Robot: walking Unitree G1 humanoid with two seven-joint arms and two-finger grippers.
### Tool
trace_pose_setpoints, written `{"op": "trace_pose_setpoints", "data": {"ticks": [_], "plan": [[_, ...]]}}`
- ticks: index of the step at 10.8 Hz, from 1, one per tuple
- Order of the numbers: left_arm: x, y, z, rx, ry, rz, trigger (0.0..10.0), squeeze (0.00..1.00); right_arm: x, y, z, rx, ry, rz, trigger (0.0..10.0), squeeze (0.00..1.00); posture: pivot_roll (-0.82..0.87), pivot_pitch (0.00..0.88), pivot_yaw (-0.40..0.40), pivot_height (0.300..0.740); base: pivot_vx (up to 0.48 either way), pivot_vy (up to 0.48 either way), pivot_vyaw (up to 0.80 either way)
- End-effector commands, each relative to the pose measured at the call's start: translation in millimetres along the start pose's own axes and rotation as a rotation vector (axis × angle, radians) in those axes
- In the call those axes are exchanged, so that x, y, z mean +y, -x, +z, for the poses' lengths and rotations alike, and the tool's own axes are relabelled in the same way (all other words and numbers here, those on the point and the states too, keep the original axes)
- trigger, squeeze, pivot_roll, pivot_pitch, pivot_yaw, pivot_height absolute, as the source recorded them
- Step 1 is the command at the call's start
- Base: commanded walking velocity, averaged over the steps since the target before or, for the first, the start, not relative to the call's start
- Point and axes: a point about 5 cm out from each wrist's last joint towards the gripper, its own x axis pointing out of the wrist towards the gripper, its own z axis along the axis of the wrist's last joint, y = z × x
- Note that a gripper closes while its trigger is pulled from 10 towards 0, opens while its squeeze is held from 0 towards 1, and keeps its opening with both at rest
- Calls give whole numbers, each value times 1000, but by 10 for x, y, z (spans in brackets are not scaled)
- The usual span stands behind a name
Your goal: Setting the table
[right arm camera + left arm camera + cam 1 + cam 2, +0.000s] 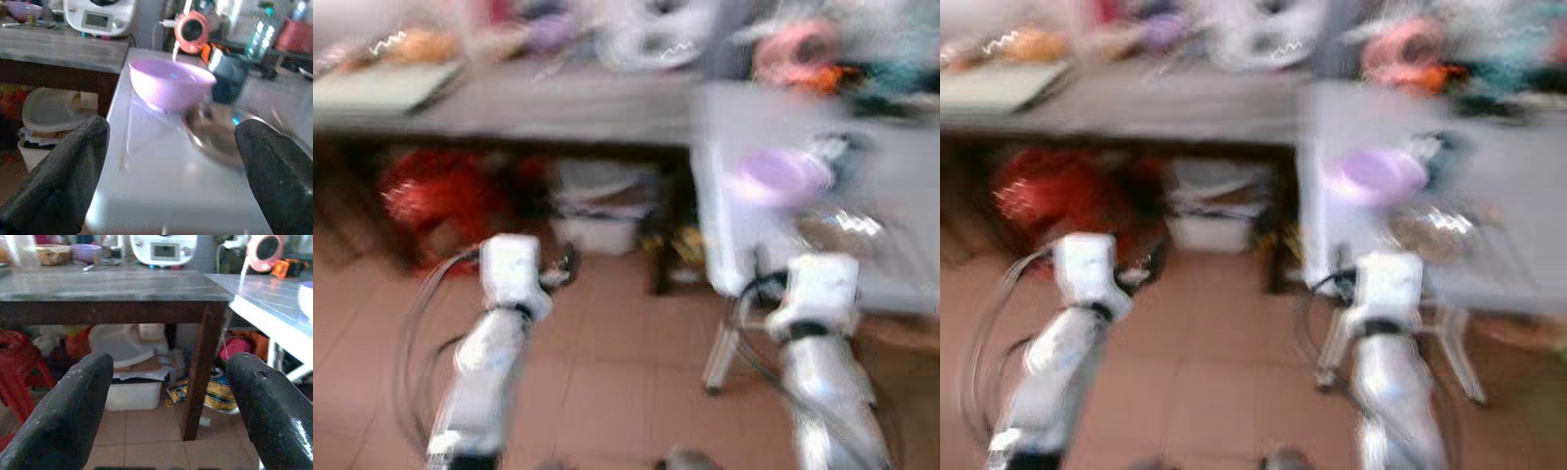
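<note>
A lilac bowl (pixel 171 83) stands on the white table (pixel 151 181), near its corner. Beside it lies a shiny metal dish (pixel 220 134), and a dark teal cup (pixel 231 77) stands behind them. My right gripper (pixel 171 176) is open, held before the table's edge and aimed at the bowl with nothing between its fingers. My left gripper (pixel 171 406) is open too and faces the dark wooden table (pixel 112 289) from just above its top. In the blurred left eye view both silver arms (pixel 499 323) reach forward over the floor, with the lilac bowl (pixel 781 176) ahead of the right arm.
A white kitchen appliance (pixel 164 249) and a purple bowl (pixel 85 250) sit on the wooden table. Under it are a red stool (pixel 19 362), a white bin (pixel 129 382) and bags. A pink round device (pixel 191 30) and bottles stand at the white table's back. The floor is brown tile.
</note>
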Motion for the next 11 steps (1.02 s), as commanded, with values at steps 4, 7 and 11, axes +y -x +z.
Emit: {"op": "trace_pose_setpoints", "data": {"ticks": [4,7,11], "plan": [[-88,-45,56,-16,-7,-35,10000,0,4,-75,95,-56,19,32,10000,0,-51,0,43,740,0,-252,0],[-88,-66,67,-18,-15,-35,10000,0,-12,-107,86,-57,30,18,10000,0,-46,0,43,740,0,-471,0],[-103,-102,102,-45,-26,-42,10000,0,-23,-105,47,-45,19,7,10000,0,-45,0,46,740,0,-300,0]]}}
